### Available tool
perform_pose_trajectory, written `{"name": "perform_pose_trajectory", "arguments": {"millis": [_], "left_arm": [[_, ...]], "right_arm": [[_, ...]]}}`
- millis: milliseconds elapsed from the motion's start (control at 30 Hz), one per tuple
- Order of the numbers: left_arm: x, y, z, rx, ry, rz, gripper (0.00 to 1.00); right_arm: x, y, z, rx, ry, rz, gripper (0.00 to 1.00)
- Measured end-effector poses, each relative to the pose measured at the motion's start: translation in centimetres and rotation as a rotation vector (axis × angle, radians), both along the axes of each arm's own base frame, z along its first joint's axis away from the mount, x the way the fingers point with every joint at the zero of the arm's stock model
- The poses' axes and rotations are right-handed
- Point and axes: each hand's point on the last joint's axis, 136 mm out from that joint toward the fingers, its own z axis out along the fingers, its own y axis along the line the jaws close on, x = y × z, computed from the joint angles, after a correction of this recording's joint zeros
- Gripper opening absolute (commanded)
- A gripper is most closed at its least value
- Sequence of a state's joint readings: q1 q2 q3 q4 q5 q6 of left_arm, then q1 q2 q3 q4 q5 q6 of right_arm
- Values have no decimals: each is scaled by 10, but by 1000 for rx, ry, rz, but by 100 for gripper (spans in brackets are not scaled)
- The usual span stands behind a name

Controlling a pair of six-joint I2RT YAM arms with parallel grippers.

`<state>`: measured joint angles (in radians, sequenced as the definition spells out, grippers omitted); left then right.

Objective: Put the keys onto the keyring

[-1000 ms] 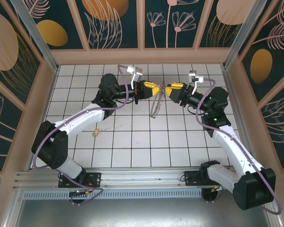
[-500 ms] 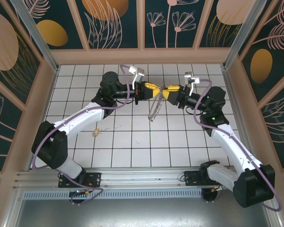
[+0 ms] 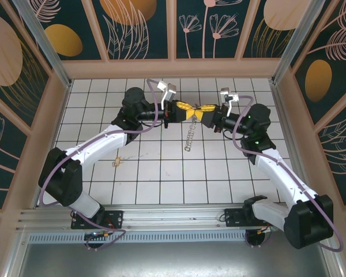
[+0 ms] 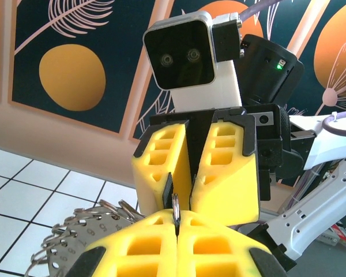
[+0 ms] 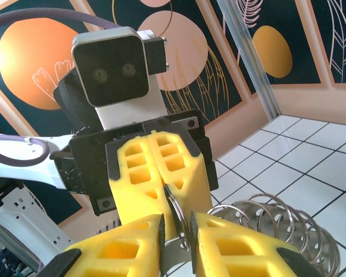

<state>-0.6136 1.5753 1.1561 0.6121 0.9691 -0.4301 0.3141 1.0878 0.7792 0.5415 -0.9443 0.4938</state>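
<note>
My left gripper (image 3: 190, 110) is held above the middle of the tiled floor, shut on the thin wire of the keyring (image 3: 189, 136), whose silvery pieces dangle below it. My right gripper (image 3: 200, 113) meets it nose to nose. In the right wrist view the right gripper (image 5: 177, 231) stands narrowly open with the keyring wire (image 5: 177, 212) between its pads, a small gap on one side. The left wrist view shows the left gripper (image 4: 177, 222) pinching the keyring (image 4: 175, 203) edge-on. A tiny brass key (image 3: 117, 162) lies on the floor, far to the left.
Peach walls with dark painted panels (image 3: 138, 29) enclose the white tiled floor (image 3: 161, 173). A metal rail (image 3: 161, 216) runs along the near edge by both arm bases. The ring's silvery dangling pieces (image 5: 271, 222) hang close under the right fingers.
My right gripper has moved left until it meets the left gripper's tips, and its jaws have narrowed around the keyring wire. The dangling pieces have swung slightly. The left arm has held still.
</note>
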Motion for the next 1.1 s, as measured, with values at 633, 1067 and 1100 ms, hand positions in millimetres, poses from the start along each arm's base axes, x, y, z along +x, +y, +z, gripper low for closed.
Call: {"name": "perform_pose_trajectory", "arguments": {"millis": [633, 1067, 1100], "left_arm": [[-3, 1, 2, -5, 18, -22, 0], [-3, 2, 2, -5, 31, -27, 0], [-3, 2, 2, -4, 31, -27, 0]], "right_arm": [[-2, 0, 4, -4, -38, 6, 1], [-3, 2, 3, -4, -49, 27, 0], [-2, 2, 3, -4, -50, 28, 0]]}}
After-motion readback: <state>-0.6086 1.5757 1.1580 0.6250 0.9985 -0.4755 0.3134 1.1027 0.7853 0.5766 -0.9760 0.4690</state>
